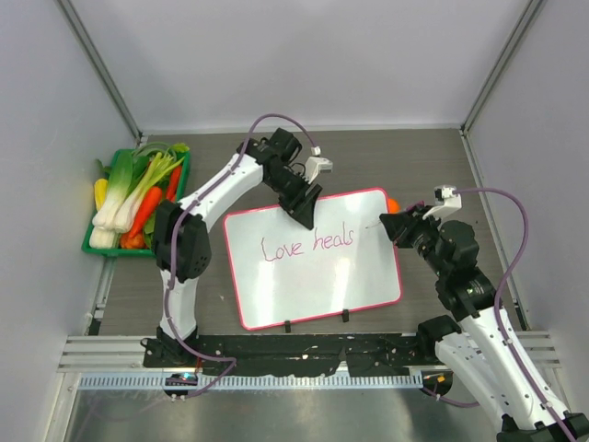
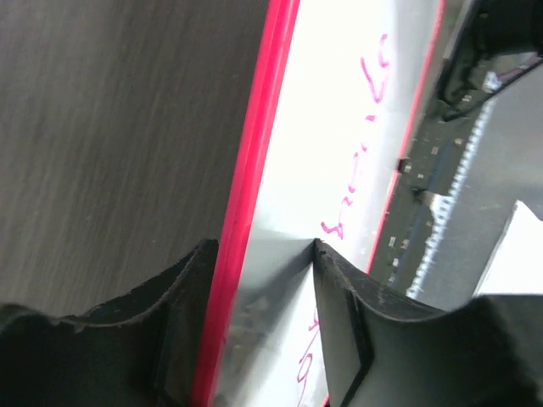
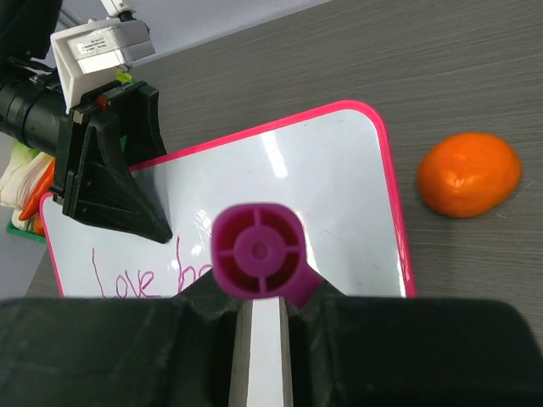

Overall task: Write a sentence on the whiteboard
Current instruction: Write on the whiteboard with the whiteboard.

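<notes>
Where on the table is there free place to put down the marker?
Bare table lies between the whiteboard and the back wall, right of the left fingers. Also the near left corner, in front of the vegetable tray. Crowded: the board's right edge, with the right fingers, marker and orange.

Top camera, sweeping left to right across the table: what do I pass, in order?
Green vegetable tray → left arm's elbow → whiteboard → right arm's wrist.
</notes>
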Controlling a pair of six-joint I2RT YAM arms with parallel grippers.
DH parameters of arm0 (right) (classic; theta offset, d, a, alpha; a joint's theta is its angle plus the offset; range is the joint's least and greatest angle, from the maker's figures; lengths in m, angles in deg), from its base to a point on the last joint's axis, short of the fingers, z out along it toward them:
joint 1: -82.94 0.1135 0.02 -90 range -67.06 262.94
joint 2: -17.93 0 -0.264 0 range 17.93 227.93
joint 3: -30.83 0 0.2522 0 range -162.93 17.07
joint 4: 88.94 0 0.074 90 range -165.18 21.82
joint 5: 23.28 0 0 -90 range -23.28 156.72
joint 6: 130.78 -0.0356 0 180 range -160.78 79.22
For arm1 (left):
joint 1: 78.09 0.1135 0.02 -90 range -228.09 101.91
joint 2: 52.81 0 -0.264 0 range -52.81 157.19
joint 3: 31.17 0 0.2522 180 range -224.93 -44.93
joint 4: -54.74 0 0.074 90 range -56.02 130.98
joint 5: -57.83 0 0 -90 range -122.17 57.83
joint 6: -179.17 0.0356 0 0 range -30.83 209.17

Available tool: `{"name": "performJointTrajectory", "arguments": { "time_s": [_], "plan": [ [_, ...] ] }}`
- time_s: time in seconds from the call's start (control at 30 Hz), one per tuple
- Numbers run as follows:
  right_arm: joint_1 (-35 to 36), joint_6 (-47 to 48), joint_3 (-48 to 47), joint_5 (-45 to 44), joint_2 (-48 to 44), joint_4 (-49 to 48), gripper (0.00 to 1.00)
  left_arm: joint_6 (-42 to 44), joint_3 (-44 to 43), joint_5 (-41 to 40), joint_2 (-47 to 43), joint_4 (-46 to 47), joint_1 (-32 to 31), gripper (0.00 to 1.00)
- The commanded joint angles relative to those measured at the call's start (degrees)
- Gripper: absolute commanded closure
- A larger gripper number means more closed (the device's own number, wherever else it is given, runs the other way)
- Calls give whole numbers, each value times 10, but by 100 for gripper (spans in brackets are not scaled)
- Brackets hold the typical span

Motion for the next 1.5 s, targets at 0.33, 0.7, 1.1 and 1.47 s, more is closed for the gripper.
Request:
{"name": "performJointTrajectory", "arguments": {
  "time_s": [0.33,0.7,1.1,1.47],
  "plan": [
    [-2,-3,-28,17,-7,-14,99,-132,226,-335,-312,374,-40,11],
    [-2,-8,-23,33,3,-34,99,-298,472,-440,-573,356,43,0],
    [-2,-6,-20,44,12,-43,99,-455,667,-211,-713,400,214,0],
    [-2,1,-23,51,29,-51,99,-618,845,20,-638,765,284,16]
  ]
}}
